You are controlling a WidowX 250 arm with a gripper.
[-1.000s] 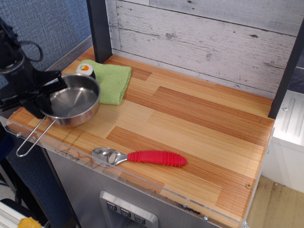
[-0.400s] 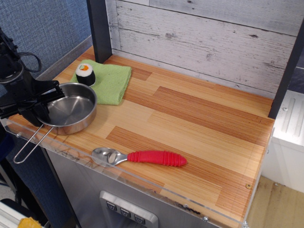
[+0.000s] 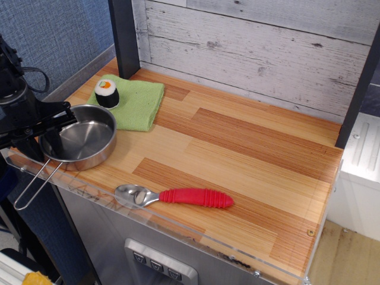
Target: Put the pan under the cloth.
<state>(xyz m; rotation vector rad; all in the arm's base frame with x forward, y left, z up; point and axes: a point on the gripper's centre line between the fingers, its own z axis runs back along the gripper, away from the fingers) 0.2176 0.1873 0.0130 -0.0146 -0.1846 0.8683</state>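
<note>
Wooden tabletop (image 3: 237,154) now bears the pan (image 3: 80,144), shifted left and lowered beside the cloth (image 3: 139,102), the pincer (image 3: 44,132) still clamping its rim, so placement looks nearly finished.

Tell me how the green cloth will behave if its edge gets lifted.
The green cloth looks thin and folded, so it will probably sag and may unfold rather than lift stiffly. The sushi roll toy stands on its left corner, so that side would likely stay pinned, or the toy could tip and roll off.
</note>
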